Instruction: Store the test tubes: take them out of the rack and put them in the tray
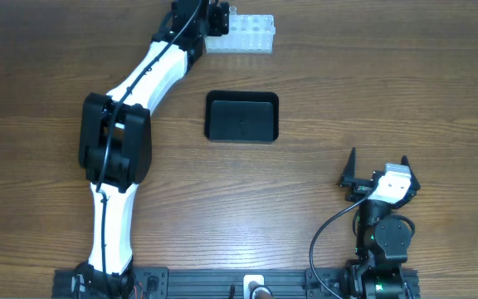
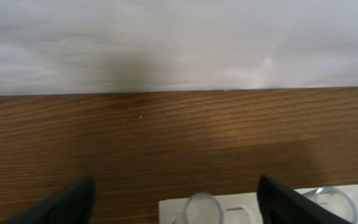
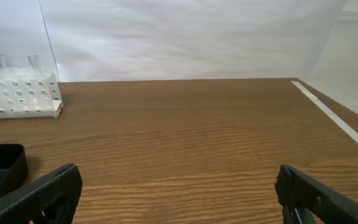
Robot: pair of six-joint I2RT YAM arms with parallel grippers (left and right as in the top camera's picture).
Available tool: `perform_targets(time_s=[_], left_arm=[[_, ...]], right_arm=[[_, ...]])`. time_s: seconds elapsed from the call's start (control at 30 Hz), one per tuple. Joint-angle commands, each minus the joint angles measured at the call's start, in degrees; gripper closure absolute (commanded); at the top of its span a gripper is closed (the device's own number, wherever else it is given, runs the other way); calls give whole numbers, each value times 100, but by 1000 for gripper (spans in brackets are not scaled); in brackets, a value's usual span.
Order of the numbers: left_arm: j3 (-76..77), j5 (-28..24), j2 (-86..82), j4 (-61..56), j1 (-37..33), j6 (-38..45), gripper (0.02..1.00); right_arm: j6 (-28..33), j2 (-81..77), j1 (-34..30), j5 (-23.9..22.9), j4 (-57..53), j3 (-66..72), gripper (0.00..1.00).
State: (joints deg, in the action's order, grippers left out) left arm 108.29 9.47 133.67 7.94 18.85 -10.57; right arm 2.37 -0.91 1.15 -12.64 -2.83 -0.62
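A white test tube rack (image 1: 241,35) stands at the far edge of the wooden table, with clear tubes standing in it (image 3: 16,92). My left gripper (image 1: 217,18) hangs over the rack's left end with its fingers (image 2: 291,202) spread apart, and the rim of a clear test tube (image 2: 202,206) sits between them. The black tray (image 1: 241,116) lies mid-table, in front of the rack, and looks empty. My right gripper (image 1: 378,170) rests near its base at the near right, open, with nothing between its fingers (image 3: 39,194).
A white wall backs the table's far edge (image 2: 179,92). A pale strip (image 3: 337,121) runs along the table's right side. Bare wood lies between the tray and the right gripper.
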Motion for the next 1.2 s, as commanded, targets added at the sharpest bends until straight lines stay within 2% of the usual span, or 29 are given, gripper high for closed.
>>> perform_targets(time_s=[0.03,0.3,0.6,0.77,1.2], left_arm=[[166,136,116,-15,37,-39,279],[166,219,116,-13,81,-37,478],[166,214,116,9,87,-39,597],[166,216,116,11,118,-39,652],[166,214,190,9,129,-42,717]], right_arm=[[4,57,-42,-72,-7,33,7],[4,57,-42,-72,-7,33,9],[4,57,-42,-72,-7,33,9],[4,57,-42,-72,-7,33,9],[4,57,-42,-72,-7,33,7]])
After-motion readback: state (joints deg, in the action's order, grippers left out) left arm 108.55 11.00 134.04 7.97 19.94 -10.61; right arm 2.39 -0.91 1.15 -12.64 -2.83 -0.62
